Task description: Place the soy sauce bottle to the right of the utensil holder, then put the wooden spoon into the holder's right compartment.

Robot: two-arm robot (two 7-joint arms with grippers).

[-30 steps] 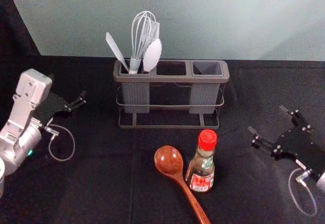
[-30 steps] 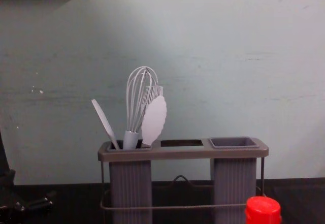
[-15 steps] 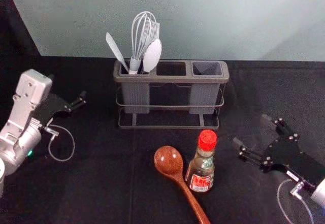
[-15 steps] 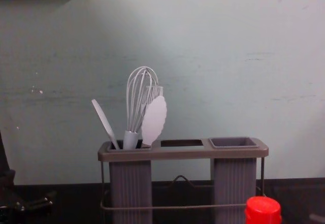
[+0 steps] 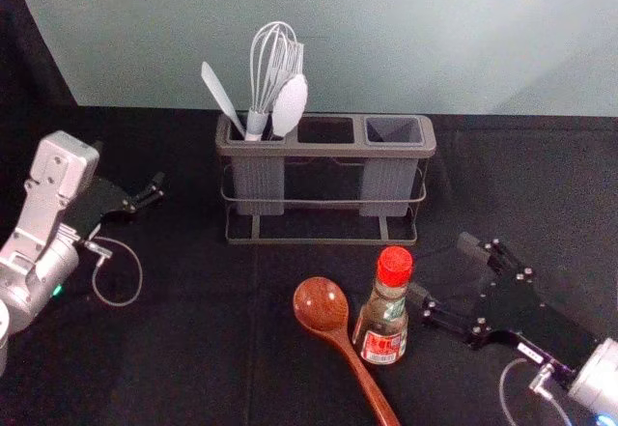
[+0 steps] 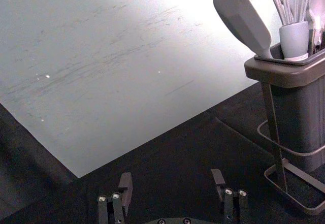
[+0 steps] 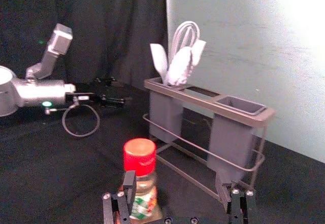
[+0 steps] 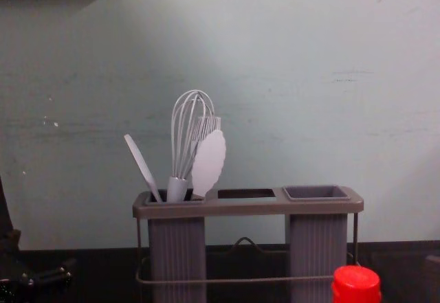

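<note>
1. Nearest, we are seeing the wooden spoon [image 5: 345,343] lying on the worktop [image 5: 193,349], its handle running towards us and slightly right, its bowl pointing away towards the holder.
2. Just right of it, the soy sauce bottle [image 5: 388,310] is standing upright, cap up, its long axis vertical, in front of the holder's right part.
3. We are bringing the right gripper [image 5: 441,269] in from the right; it is now reaching near the bottle, fingers wide and holding nothing, while bottle and spoon are keeping their places. We are judging this the approach to a first grasp, with the bottle still needing to come between the fingers; one could be nudging it over.
4. The left gripper [image 6: 171,174] is idling at the left, fingers wide.
5. Farther off, the utensil holder [image 5: 325,149] is waiting, its right compartment [image 5: 393,131] standing empty.
</note>
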